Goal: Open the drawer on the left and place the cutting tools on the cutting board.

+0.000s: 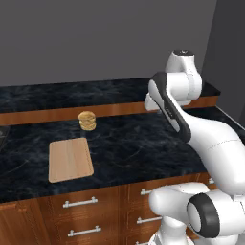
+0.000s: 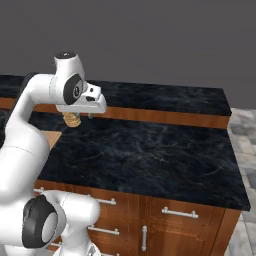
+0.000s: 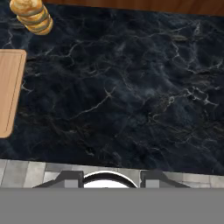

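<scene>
Under the front edge of the counter (image 1: pixel 134 143), left part: the drawer (image 1: pixel 105 198) sits flush with the cabinet face, with its bar handle (image 1: pixel 80 203) untouched. It is shut, so the first step is not yet done.

Progress, judged: nothing on the task is complete. Left to do are pulling the drawer, lifting out each cutting tool and setting both on the board. I take the tools to be inside the shut drawer, though this cannot be confirmed.

The arm (image 1: pixel 210 139) rises in front of the counter's middle and reaches up and back over the top. It is well apart from the drawer, which lies lower and to the left.

The board (image 1: pixel 70 160) lies flat near the counter's front edge, directly above the drawer. Its top is bare and ready to receive the tools.

The narrower drawers (image 1: pixel 153 206), right of the wide one, have similar bar handles and are also shut. They risk being mistaken for the target.

A round tan stack (image 1: pixel 87 120) stands behind the board's far right corner, near it but not touching.

The gripper (image 3: pixel 110 177) is held high over bare counter right of the board, facing down. Its tips are parted with nothing between them.

In the way: nothing blocks the handle. The board's front edge lies close above the drawer, so a reach from above must clear the counter lip.
</scene>
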